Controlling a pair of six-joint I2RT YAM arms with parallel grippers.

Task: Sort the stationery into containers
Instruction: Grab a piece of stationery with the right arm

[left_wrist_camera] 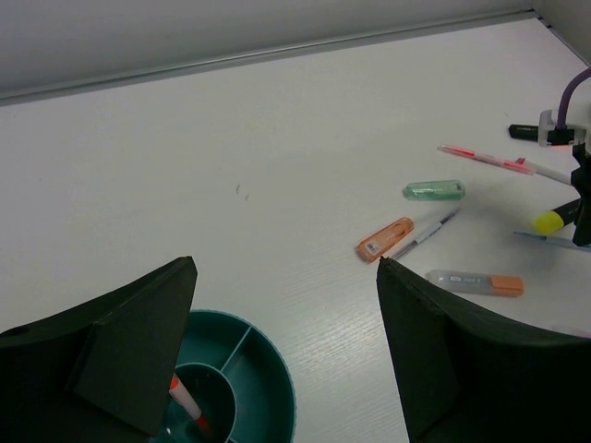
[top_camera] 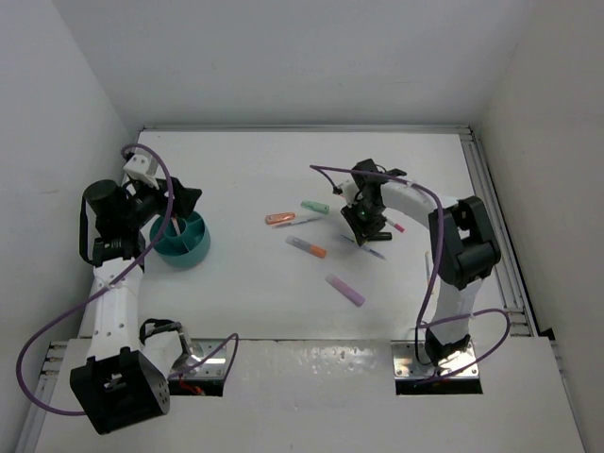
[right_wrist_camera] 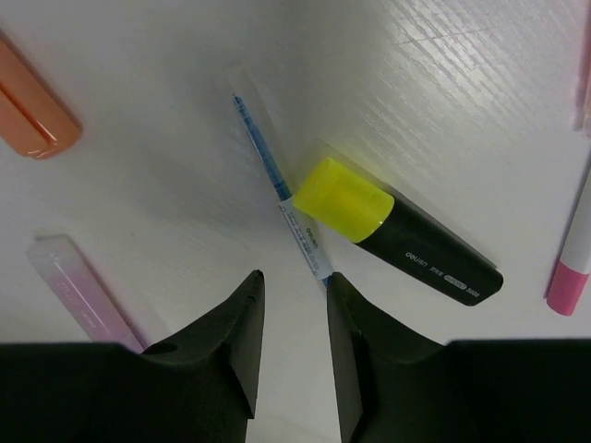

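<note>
White worktop (top_camera: 283, 170), right of centre: right gripper (right_wrist_camera: 294, 305), fingers narrowly parted over 1 slim clear blue-ink pen (right_wrist_camera: 277, 180) lying against yellow-capped highlighter (right_wrist_camera: 406, 249). Pen likely light, stiff, slippery; pinch mid-barrel. Left gripper (left_wrist_camera: 286, 268) gapes above teal bowl (left_wrist_camera: 280, 392), near left edge.

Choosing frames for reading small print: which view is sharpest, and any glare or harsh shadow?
Right wrist: sharpest, lettering on the yellow-capped highlighter shows, shadows soft. Left wrist: fingers dark, featureless. Top external: even light, glare on the near plate.
</note>
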